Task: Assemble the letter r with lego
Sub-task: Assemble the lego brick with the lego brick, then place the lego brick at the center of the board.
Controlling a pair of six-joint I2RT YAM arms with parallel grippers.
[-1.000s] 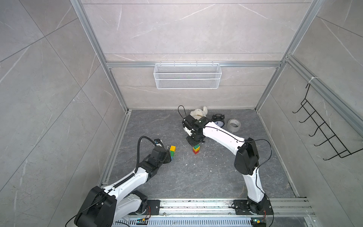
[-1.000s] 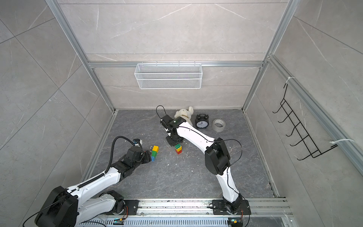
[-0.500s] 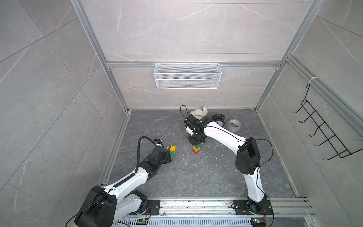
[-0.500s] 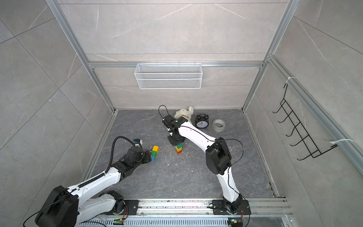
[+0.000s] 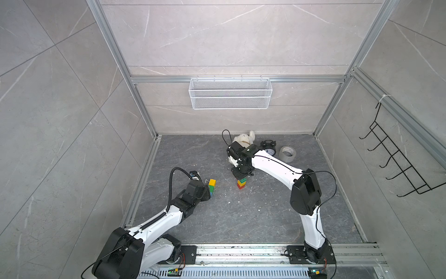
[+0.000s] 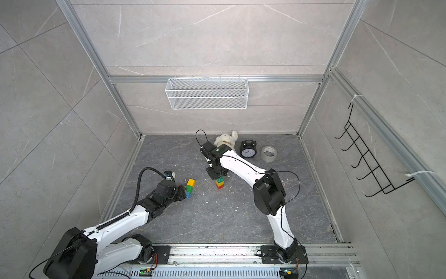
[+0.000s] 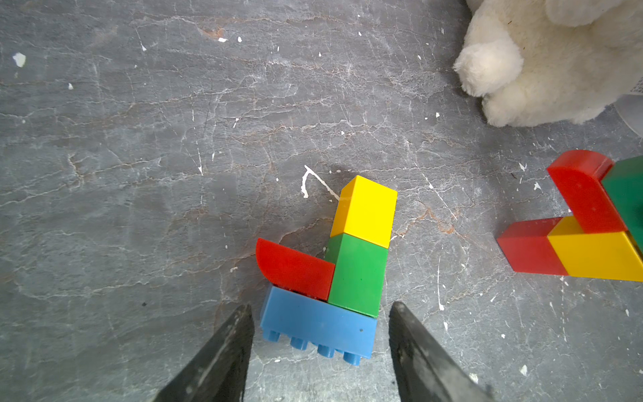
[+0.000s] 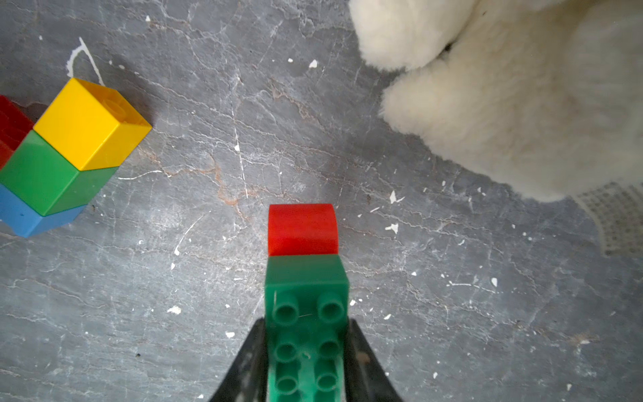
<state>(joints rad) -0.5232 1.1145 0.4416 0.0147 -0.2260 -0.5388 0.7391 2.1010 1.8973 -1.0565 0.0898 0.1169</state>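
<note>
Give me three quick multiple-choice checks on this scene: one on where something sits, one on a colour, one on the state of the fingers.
1. The white plush toy sits: A at the back, beside the alarm clock; B at the front edge; C in the far left corner.
2. The brick between the left fingers is: A red; B blue; C yellow.
3. The right fingers are: A open over bare floor; B shut on nothing; C shut on the green brick.
Answers: 1 A: it lies next to the clock by the back wall. 2 B: the blue brick sits between the open fingers. 3 C: both fingers press the green brick's sides.
</note>
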